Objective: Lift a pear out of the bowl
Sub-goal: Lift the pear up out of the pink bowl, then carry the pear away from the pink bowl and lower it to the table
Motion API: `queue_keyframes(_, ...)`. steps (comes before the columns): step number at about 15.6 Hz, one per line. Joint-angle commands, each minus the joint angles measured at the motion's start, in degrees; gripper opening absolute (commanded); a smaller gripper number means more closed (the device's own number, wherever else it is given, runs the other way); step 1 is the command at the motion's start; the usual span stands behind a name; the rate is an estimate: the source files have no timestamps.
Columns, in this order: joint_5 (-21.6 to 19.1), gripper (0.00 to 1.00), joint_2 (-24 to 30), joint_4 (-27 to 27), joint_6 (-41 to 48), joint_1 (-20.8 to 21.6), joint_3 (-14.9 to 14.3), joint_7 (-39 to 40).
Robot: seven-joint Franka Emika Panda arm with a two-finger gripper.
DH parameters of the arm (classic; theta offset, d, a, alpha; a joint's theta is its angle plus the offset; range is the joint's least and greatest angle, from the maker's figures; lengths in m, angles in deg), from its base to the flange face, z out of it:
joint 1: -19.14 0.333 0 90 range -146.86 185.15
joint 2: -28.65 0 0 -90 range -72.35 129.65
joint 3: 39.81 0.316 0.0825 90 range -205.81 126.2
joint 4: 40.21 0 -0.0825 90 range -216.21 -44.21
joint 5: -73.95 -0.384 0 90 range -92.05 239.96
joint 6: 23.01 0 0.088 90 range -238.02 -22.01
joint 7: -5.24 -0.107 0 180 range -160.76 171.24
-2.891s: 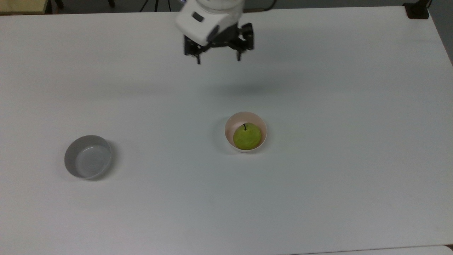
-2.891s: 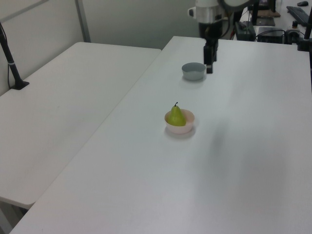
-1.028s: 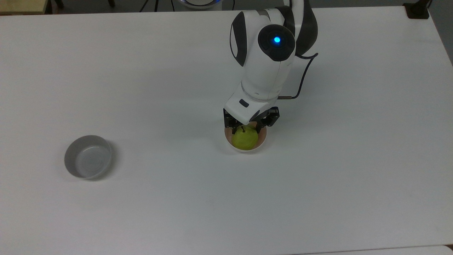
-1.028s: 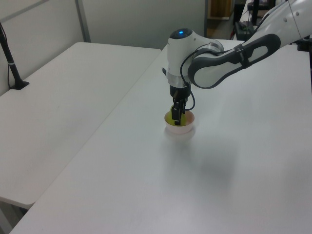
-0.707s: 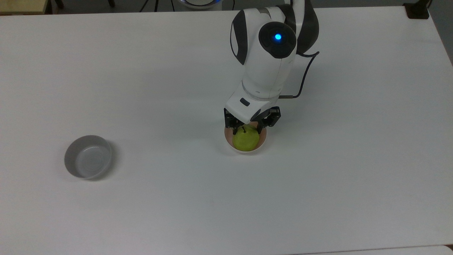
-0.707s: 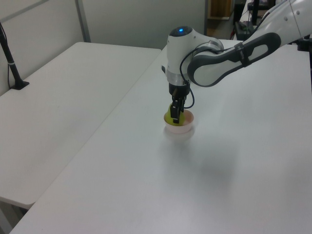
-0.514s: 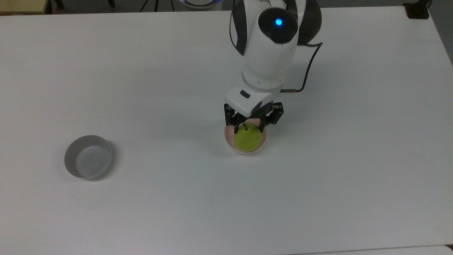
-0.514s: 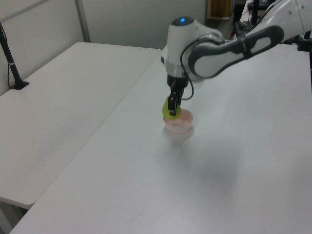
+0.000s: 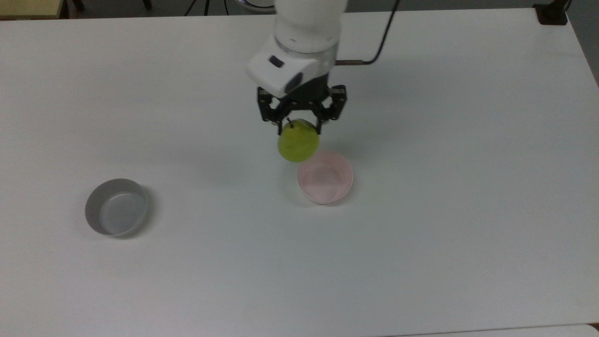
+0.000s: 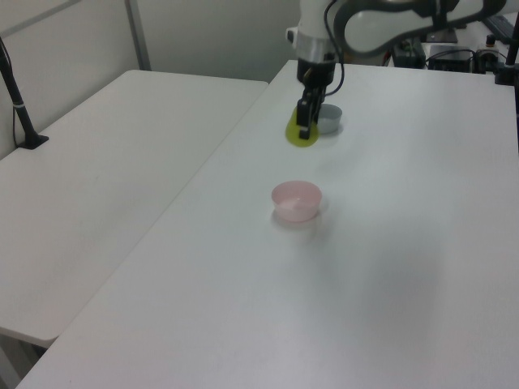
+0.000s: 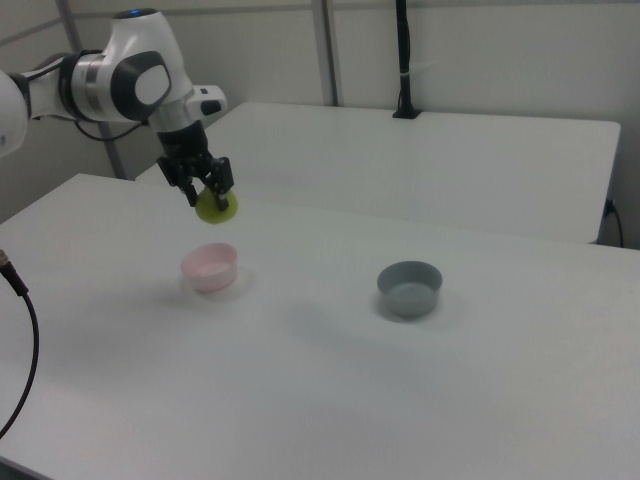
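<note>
A white robot arm's black two-finger pincer is closed around the upper part of a small round yellow-green pear with a short dark stem. The pear hangs in the air, lifted clear of the wide white bench. A small round pale pink bowl stands on the bench below the fruit, with nothing inside it. In the top view the pear appears just above and to the left of the pink bowl's rim. A small round grey bowl sits well apart from the pink one, towards the top view's left. In the left view it lies just behind the raised pear.
</note>
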Motion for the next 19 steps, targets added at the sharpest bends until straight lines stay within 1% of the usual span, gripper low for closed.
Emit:
queue_keyframes(1,1.8,0.39,6.0,-4.7,4.7,-9.5,5.6,7.0)
queue_keyframes(2,3.3,0.39,6.9,-5.8,6.0,-12.0,7.0,8.3)
queue_keyframes(3,4.8,0.39,7.6,-7.2,6.4,-13.9,7.8,9.6)
queue_keyframes(4,5.9,0.39,8.1,-8.3,6.4,-15.4,7.9,10.7)
queue_keyframes(7,9.2,0.39,8.1,-11.2,6.2,-18.0,7.9,13.2)
queue_keyframes(9,10.3,0.39,7.1,-12.1,5.5,-18.6,7.9,13.2)
queue_keyframes(14,10.6,0.39,0.1,-11.9,2.1,-18.2,7.7,12.4)
queue_keyframes(17,12.1,0.40,-2.3,-11.9,-0.1,-18.1,7.7,10.9)
queue_keyframes(19,12.2,0.42,-3.6,-11.9,-1.2,-18.1,7.7,10.6)
